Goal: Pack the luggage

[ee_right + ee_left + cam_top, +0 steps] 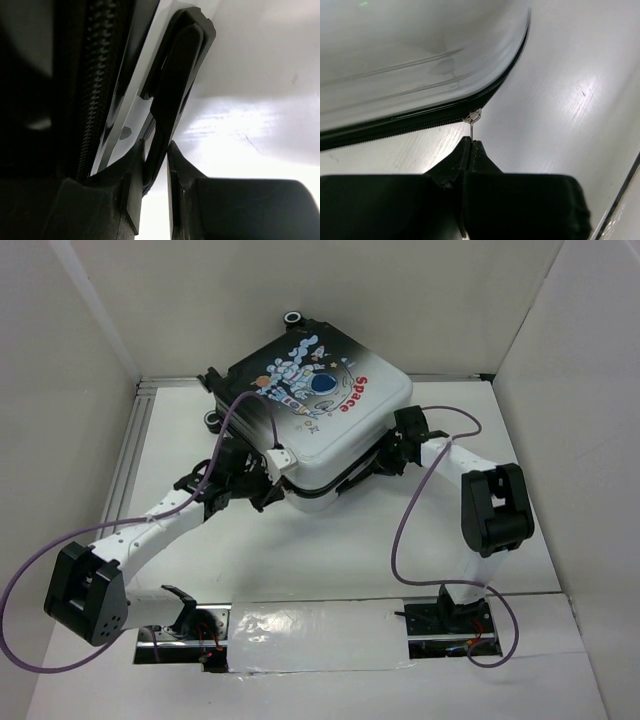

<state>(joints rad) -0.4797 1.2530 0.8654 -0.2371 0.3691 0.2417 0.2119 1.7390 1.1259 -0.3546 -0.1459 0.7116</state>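
Suitcase (335, 435) lies print-up. Your left gripper (471, 144) pinches its zipper pull (473, 118). Your right gripper (156, 150) clamps the black handle (176, 75).

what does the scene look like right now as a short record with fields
luggage: lid down, astronaut print facing up, resting on the table
left gripper: shut on the thin metal zipper pull at the near left corner of the shell
right gripper: closed on a flat black piece at the right edge, beside the zipper teeth; what that piece is cannot be told
contents: hidden
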